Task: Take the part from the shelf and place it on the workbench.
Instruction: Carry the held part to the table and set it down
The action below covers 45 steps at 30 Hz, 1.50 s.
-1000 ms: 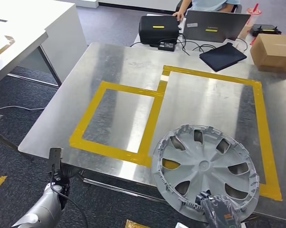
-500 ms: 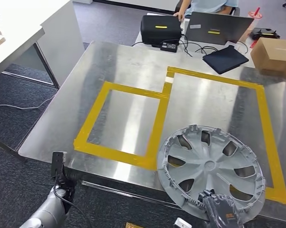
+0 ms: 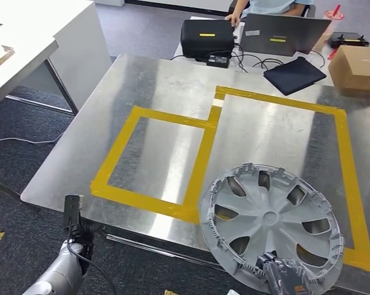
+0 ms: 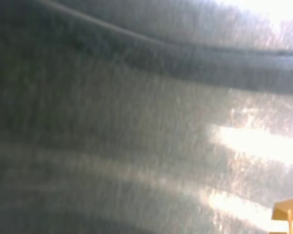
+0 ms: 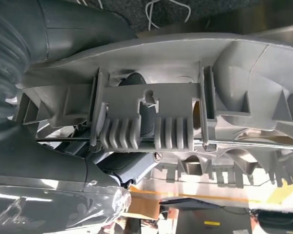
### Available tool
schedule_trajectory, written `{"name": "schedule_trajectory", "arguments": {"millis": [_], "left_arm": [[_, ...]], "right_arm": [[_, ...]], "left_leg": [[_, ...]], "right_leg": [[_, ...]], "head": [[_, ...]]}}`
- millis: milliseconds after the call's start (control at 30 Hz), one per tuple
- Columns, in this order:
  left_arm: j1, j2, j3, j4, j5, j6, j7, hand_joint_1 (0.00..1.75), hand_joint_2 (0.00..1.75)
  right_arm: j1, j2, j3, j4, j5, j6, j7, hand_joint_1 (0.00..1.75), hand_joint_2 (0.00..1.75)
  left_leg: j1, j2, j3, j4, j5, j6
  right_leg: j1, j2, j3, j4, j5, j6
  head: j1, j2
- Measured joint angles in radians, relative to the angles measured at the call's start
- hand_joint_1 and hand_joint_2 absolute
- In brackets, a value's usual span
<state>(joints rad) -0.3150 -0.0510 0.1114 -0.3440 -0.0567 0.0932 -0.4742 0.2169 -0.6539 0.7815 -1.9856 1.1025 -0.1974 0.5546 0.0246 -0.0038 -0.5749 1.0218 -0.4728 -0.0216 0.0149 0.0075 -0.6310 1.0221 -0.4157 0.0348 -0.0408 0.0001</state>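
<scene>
The round grey plastic wheel cover (image 3: 270,222), spoked with cut-out openings and a toothed rim, sits tilted over the steel desk's (image 3: 165,92) near edge, overlapping the yellow tape (image 3: 197,166).

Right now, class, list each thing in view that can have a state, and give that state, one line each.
Hubcap: gripped at its near rim, over the workbench's near edge; whether it rests there, cannot tell.
Right hand: holds the hubcap.
Left arm: low, beside the workbench; hand state cannot be told.
Laptop: lid open.
Black case: closed.
Cardboard box: closed.
</scene>
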Motion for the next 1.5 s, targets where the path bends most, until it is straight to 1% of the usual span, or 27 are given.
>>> {"name": "schedule_trajectory", "arguments": {"millis": [33,67,133,233,533,800,833,933,967,1167,1333,1400,1433,1467,1500], "left_arm": [[0.000,0.004,0.000,0.002,0.000,0.006,0.005,0.00,1.75],[0.000,0.007,0.001,0.004,0.000,0.009,0.008,0.00,1.75],[0.000,0.012,0.002,0.008,0.001,0.011,0.010,0.00,1.75],[0.000,0.016,0.002,0.013,0.001,0.012,0.011,0.00,1.75],[-0.001,0.017,0.002,0.014,0.001,0.014,0.011,0.00,1.75],[-0.001,0.019,0.004,0.020,0.004,-0.012,-0.006,0.00,1.75],[-0.001,0.019,0.004,0.021,0.001,-0.012,-0.007,0.00,1.75],[-0.001,0.018,0.004,0.023,-0.002,-0.022,-0.010,0.00,0.44],[-0.002,0.018,0.004,0.023,-0.001,-0.028,-0.011,0.00,0.00],[-0.002,0.018,0.004,0.032,-0.008,-0.033,-0.011,0.00,0.00],[-0.002,0.017,0.004,0.036,-0.008,-0.027,-0.010,0.00,0.00],[-0.003,0.016,0.004,0.036,-0.008,-0.027,-0.010,0.00,0.00],[-0.003,0.016,0.004,0.036,-0.008,-0.027,-0.010,0.00,0.00],[-0.003,0.015,0.004,0.036,-0.008,-0.027,-0.010,0.00,0.00],[-0.004,0.014,0.004,0.036,-0.008,-0.027,-0.010,0.00,0.00]], "right_arm": [[0.001,-0.003,0.001,-0.003,-0.001,-0.002,0.004,1.75,1.75],[0.002,-0.009,0.002,-0.006,-0.001,-0.004,0.010,1.75,1.75],[0.005,-0.021,0.002,-0.013,-0.001,-0.006,0.020,1.75,1.75],[0.009,-0.036,0.001,-0.021,0.000,-0.008,0.027,1.75,1.75],[0.012,-0.056,-0.003,-0.033,0.000,-0.008,0.039,1.75,1.75],[0.012,-0.096,-0.003,-0.059,-0.001,-0.002,0.043,1.75,1.75],[0.012,-0.100,-0.003,-0.062,-0.001,0.000,0.043,1.42,1.75],[0.013,-0.110,-0.003,-0.071,0.002,0.009,0.042,0.11,1.75],[0.015,-0.112,-0.003,-0.073,0.002,0.014,0.042,0.00,1.75],[0.045,-0.117,0.000,-0.075,0.000,0.032,0.048,0.00,1.75],[0.050,-0.117,0.003,-0.076,0.006,0.032,0.052,0.00,1.75],[0.050,-0.118,0.003,-0.078,0.006,0.032,0.052,0.00,1.75],[0.050,-0.119,0.003,-0.080,0.006,0.032,0.052,0.00,1.75],[0.049,-0.120,0.002,-0.082,0.007,0.031,0.052,0.00,1.75],[0.049,-0.121,0.002,-0.084,0.007,0.031,0.052,0.00,1.75]], "left_leg": [[0.001,0.002,0.002,-0.004,0.003,0.002],[0.002,0.003,0.003,-0.009,0.003,0.004],[0.004,0.003,0.003,-0.010,0.003,-0.002],[0.004,0.004,0.003,-0.011,0.003,-0.002],[0.002,0.004,0.004,-0.011,0.004,-0.002],[0.001,0.004,0.004,-0.011,0.004,-0.002],[0.001,0.004,0.004,-0.011,0.004,-0.002],[0.001,0.004,0.003,-0.011,0.003,-0.002],[0.001,0.004,0.003,-0.011,0.003,-0.002],[0.001,0.006,0.000,-0.011,0.003,-0.002],[-0.004,0.006,-0.004,-0.006,0.000,0.009],[-0.004,0.007,-0.003,-0.013,0.005,0.016],[-0.002,0.009,0.001,-0.020,0.010,0.020],[0.001,0.012,0.004,-0.027,0.015,0.024],[0.004,0.014,0.008,-0.033,0.019,0.027]], "right_leg": [[0.002,-0.001,0.000,-0.001,0.001,0.003],[0.004,-0.001,0.000,0.000,0.001,0.003],[0.007,-0.002,-0.001,0.000,-0.001,0.000],[0.008,-0.002,-0.001,0.001,-0.002,-0.002],[0.006,-0.002,0.002,-0.001,0.000,-0.001],[0.005,-0.002,0.002,-0.001,0.000,0.000],[0.005,-0.002,0.002,-0.001,0.000,0.000],[0.005,-0.002,0.002,-0.001,0.000,0.000],[0.005,-0.002,0.001,-0.001,0.000,0.000],[0.004,-0.001,-0.002,-0.001,0.001,0.000],[-0.002,0.000,-0.004,-0.005,0.004,0.009],[-0.003,0.000,-0.005,-0.008,0.006,0.014],[-0.004,0.000,-0.008,-0.004,0.001,0.018],[-0.004,0.000,-0.019,0.016,-0.013,0.021],[-0.006,0.001,-0.038,0.056,-0.036,0.025]], "head": [[-0.004,0.000],[-0.006,0.000],[-0.006,0.000],[-0.006,0.000],[-0.005,0.000],[-0.005,0.000],[-0.005,0.000],[-0.006,0.000],[-0.006,0.000],[-0.006,0.000],[-0.006,0.000],[-0.006,0.000],[-0.005,0.000],[-0.002,0.000],[0.001,0.000]]}}
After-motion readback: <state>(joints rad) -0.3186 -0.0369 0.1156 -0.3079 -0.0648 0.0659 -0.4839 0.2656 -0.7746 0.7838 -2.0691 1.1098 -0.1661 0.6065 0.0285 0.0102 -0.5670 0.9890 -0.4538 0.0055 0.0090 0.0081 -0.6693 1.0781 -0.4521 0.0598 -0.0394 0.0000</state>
